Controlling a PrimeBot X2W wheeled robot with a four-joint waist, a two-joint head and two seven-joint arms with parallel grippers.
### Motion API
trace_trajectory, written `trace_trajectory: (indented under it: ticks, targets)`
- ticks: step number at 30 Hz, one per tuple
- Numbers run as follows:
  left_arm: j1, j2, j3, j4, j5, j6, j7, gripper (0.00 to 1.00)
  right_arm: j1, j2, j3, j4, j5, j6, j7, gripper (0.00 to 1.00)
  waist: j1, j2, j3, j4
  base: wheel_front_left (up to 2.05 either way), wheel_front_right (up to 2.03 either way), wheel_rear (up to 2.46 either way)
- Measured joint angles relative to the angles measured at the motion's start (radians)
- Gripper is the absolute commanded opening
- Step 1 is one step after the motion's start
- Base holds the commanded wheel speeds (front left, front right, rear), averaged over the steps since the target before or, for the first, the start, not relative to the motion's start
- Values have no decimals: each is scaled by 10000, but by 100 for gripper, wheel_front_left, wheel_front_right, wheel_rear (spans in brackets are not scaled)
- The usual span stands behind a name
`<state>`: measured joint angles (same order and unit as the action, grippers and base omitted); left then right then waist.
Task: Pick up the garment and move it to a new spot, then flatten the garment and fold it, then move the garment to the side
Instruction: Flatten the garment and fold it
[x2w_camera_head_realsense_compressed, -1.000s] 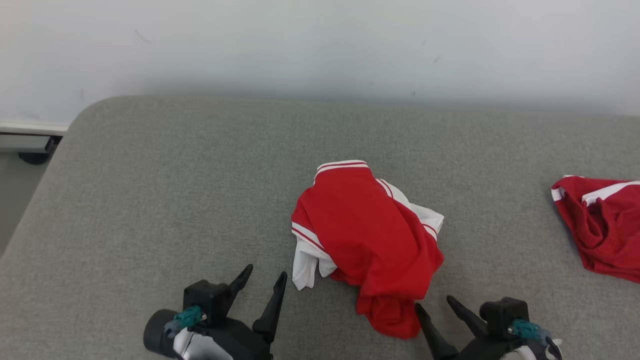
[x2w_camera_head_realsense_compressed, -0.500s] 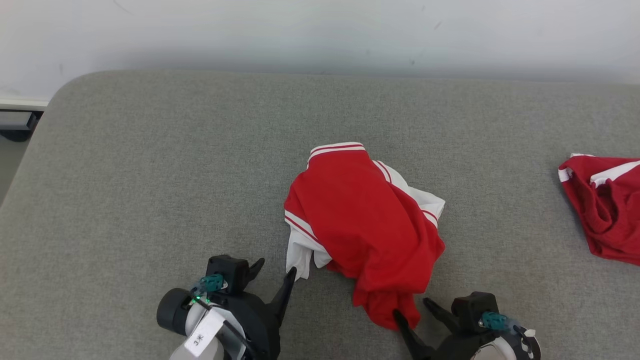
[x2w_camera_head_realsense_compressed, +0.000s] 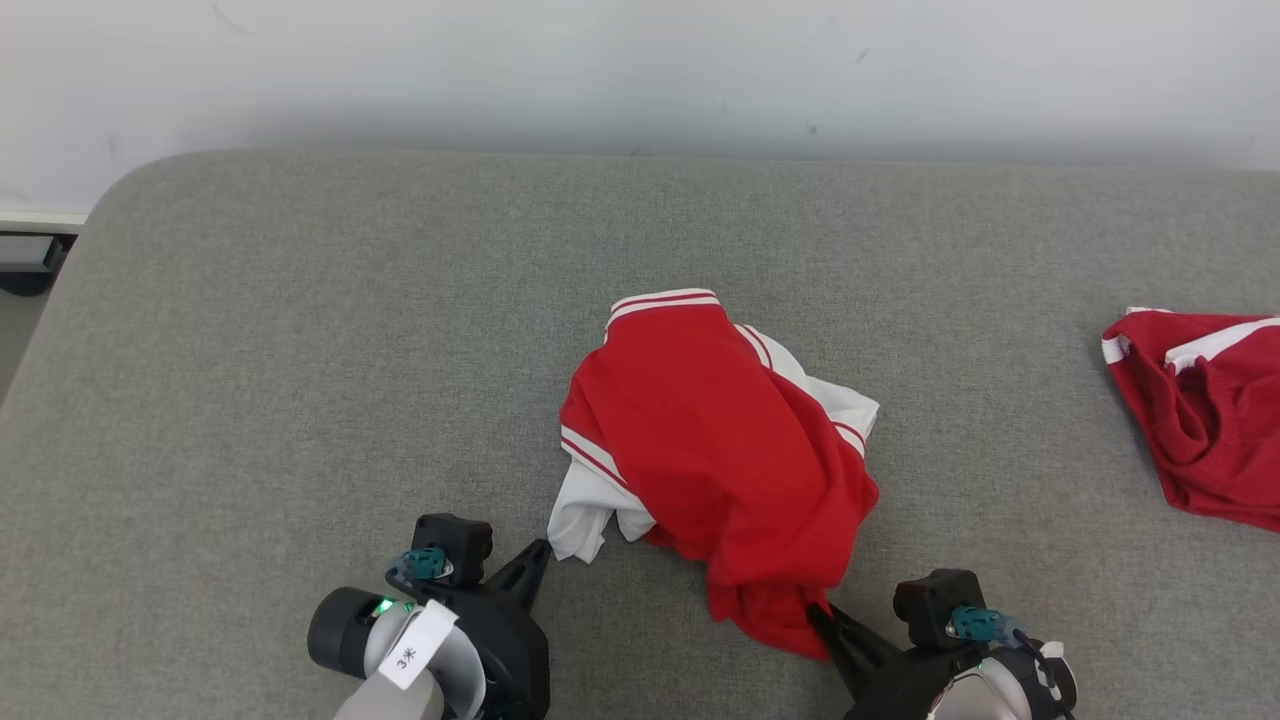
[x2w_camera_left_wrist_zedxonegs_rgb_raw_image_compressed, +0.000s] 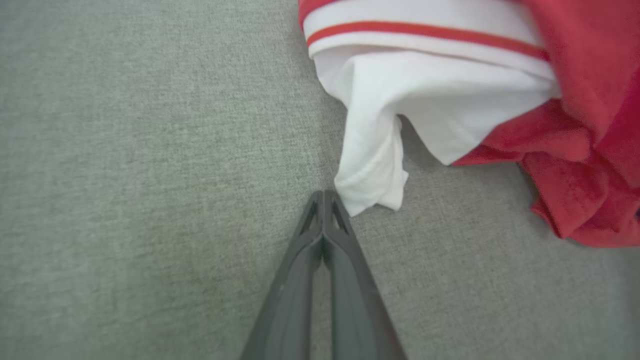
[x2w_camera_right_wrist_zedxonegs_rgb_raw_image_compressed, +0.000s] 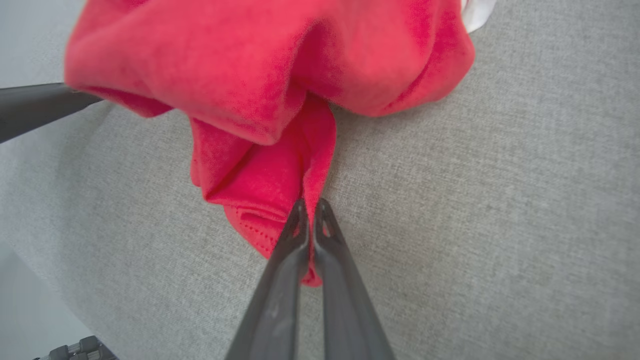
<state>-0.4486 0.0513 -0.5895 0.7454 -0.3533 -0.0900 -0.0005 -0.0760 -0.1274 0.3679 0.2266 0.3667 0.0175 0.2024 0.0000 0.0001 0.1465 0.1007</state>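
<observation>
On coarse grey upholstery (x2w_camera_head_realsense_compressed: 300, 350), crumpled red-and-white garment (x2w_camera_head_realsense_compressed: 720, 450), right gripper (x2w_camera_right_wrist_zedxonegs_rgb_raw_image_compressed: 311, 212) pinching hem.

The garment (x2w_camera_head_realsense_compressed: 720, 460) is looking like soft, matt knitted cloth; the grey cushion (x2w_camera_head_realsense_compressed: 300, 350) under it is showing a coarser, rough weave. The left gripper (x2w_camera_left_wrist_zedxonegs_rgb_raw_image_compressed: 324, 194) is looking like smooth, dull dark plastic.
</observation>
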Motion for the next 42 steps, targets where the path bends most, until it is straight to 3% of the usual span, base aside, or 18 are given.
trace_trajectory:
  ticks: [13, 14, 15, 23, 31, 42]
  targets:
    - [-221, -75, -19, 621, -267, -82, -543, 0, 12, -35, -199, 40, 33, -17, -21, 0, 0, 0, -120, 9, 0, 0, 0]
    - [-262, -84, 10, 683, -274, -65, -631, 32, 17, -25, -211, 40, 36, -56, -100, 64, 0, 0, -127, 12, 0, 0, 0]
    - [-291, -90, 40, 704, -274, -38, -723, 100, 18, -12, -232, 42, 77, -92, -102, 100, 0, 0, -135, 14, 0, 0, 0]
    - [-53, -94, 221, 146, -324, 359, -1697, 100, 148, -19, -414, -29, 418, -67, -295, 100, 0, 0, -367, -44, 0, 0, 0]
    - [752, -94, -504, -71, -19, 186, -1770, 100, 572, -67, -387, -320, 491, 40, -347, 100, -1, 0, -558, -5, 0, 0, 0]
    - [582, -96, -470, 188, 54, 207, -1756, 100, 558, -121, -88, -328, 359, 46, -105, 100, -1, -1, -566, -63, 0, 0, 0]
